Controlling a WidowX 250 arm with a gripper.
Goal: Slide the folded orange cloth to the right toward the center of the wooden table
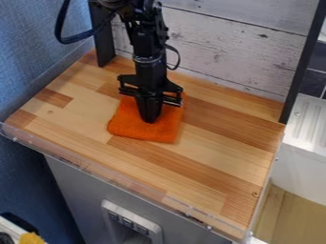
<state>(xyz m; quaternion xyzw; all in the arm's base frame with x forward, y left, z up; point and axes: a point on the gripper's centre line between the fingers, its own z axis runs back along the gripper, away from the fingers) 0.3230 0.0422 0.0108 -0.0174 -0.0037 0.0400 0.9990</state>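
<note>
The orange cloth (132,127) lies flat on the wooden worktop (210,176), directly beneath the claw (150,120). Its surface extends to both sides of the claw tips and forward of them, toward the camera. The claw points downward over the cloth, its fingers drawn together; whether any fabric is pinched between them cannot be determined. The black arm (148,45) rises above and behind the claw, with a black cable (62,26) looped to the upper left. Behind the claw stands a whitewashed plank panel (223,52), bordered by a dark post (102,35) at left and a dark post (300,66) at right. Forward of the claw, a clear guard strip (115,179) follows the worktop edge. Left of the claw is a blue wall (32,52); well to the right is a white ribbed unit (310,119).
</note>
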